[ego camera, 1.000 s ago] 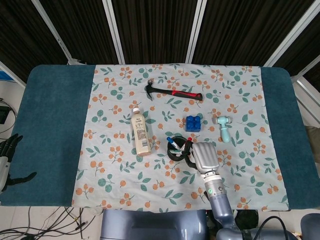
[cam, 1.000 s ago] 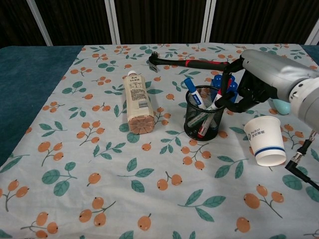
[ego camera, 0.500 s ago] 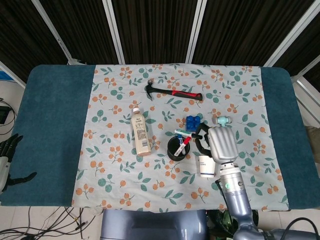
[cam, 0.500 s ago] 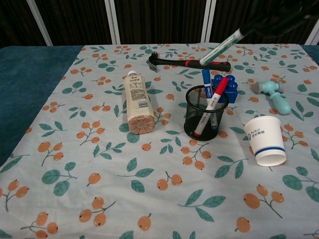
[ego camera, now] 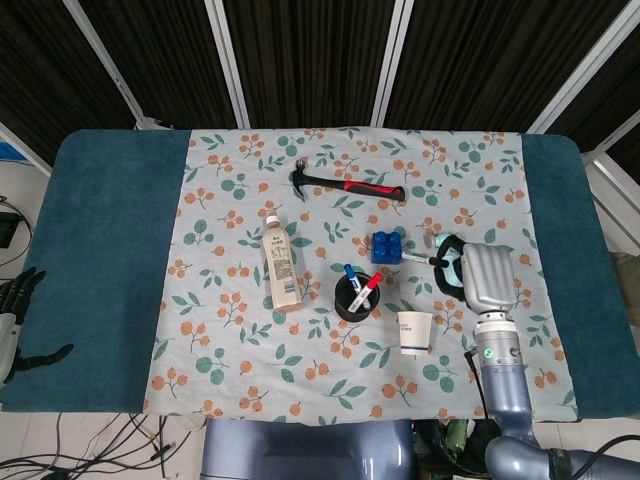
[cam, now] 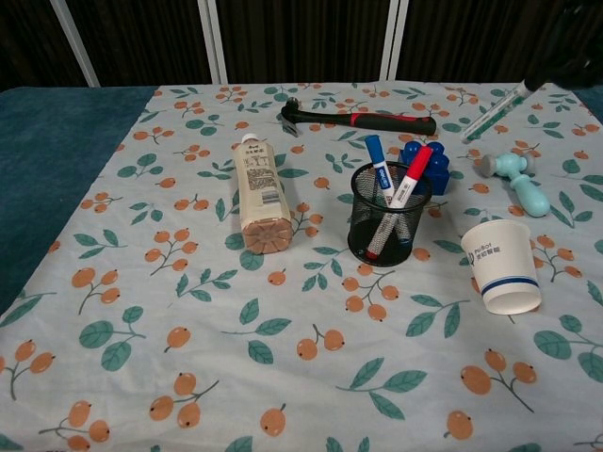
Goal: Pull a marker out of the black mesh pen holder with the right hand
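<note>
- One black mesh pen holder [cam: 386,229], standing on the floral cloth.
- Three markers: a blue-capped marker [cam: 379,169] and a red-capped marker [cam: 406,185] in the holder, a green-banded marker [cam: 492,115] in the air.
- One red-handled claw hammer [cam: 358,119].
- One beige plastic bottle [cam: 257,195], lying down.
- One white paper cup [cam: 502,266].
- One blue toy brick [ego camera: 386,246].
- One small teal toy mallet [cam: 516,178].

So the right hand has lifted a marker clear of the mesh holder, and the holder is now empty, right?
Not empty. The chest view shows two markers in the black mesh pen holder, one blue-capped, one red-capped. The rest is right: the right hand holds a marker clear of the holder.
</note>
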